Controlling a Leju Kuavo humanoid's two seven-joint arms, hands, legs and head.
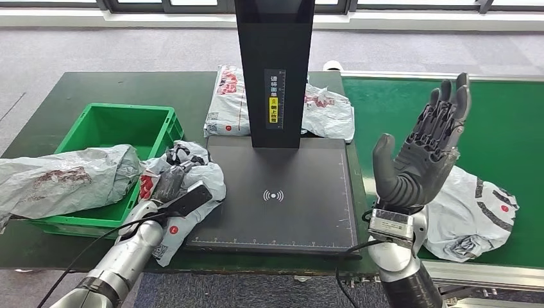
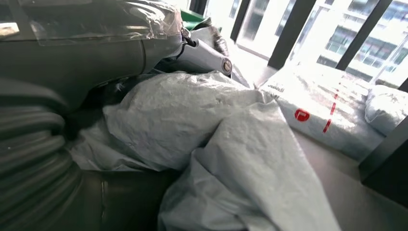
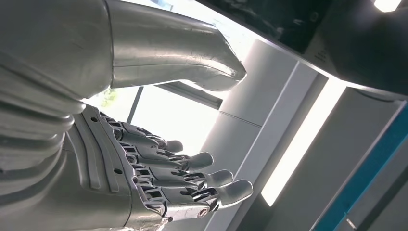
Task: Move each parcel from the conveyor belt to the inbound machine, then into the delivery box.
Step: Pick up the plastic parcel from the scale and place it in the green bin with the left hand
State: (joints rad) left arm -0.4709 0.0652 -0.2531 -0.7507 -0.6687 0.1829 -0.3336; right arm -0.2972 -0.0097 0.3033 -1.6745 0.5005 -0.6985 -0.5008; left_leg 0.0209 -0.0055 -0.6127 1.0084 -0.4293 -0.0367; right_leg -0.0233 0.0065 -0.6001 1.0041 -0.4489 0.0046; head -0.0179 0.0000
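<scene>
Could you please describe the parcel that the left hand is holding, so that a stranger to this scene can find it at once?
Start at the black scanner platform in the middle of the table. At its left edge, beside the green box, lies a crumpled grey parcel under the left hand. Unlike the other parcels, it has the robot's fingers on it and overlaps the platform's corner.
</scene>
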